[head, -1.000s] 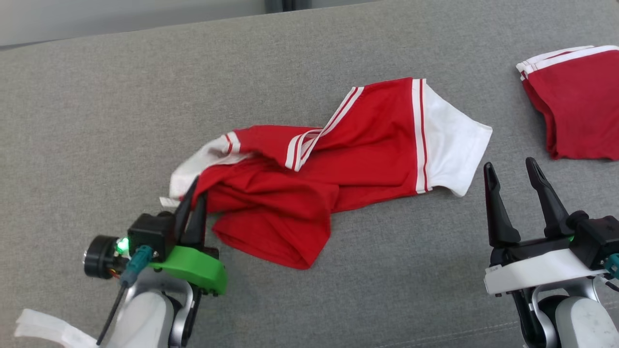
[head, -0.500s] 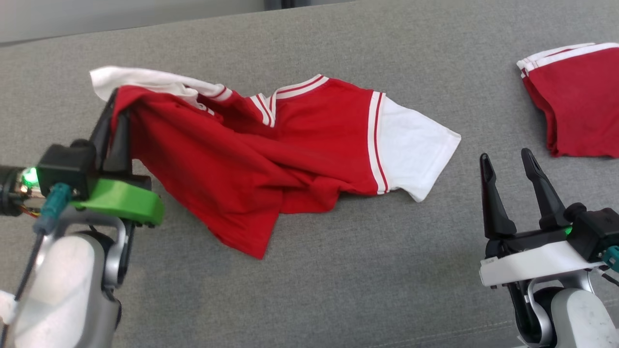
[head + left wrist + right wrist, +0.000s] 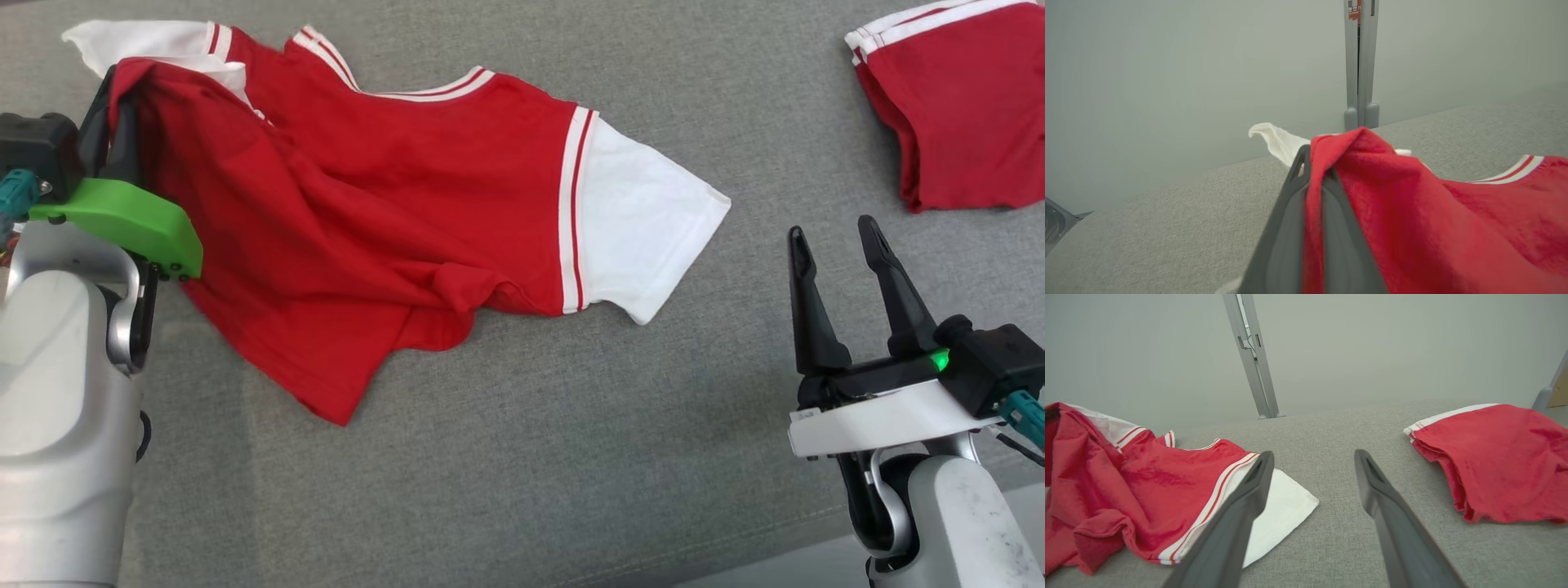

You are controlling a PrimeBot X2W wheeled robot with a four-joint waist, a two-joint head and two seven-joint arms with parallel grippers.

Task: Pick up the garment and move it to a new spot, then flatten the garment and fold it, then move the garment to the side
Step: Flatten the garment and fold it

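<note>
A slim grey metal post (image 3: 1359,61) stands upright. Either side of it runs a plain, pale, evenly lit wall (image 3: 1167,81); before its foot spreads the table (image 3: 571,457), covered in grey woven cloth.

**Red shirt, rumpled, one edge held up at nine o'clock**
The garment (image 3: 367,204) is a red short-sleeved shirt with white sleeves and red-and-white striped trim at the collar and shoulder seams. It lies creased on the grey cushion (image 3: 531,457). One white sleeve (image 3: 645,220) is spread flat toward three o'clock and the other sleeve (image 3: 131,37) is bunched at eleven. The left gripper (image 3: 118,102) pinches its nine o'clock edge, and the cloth drapes from there down to a loose corner at seven.
</note>
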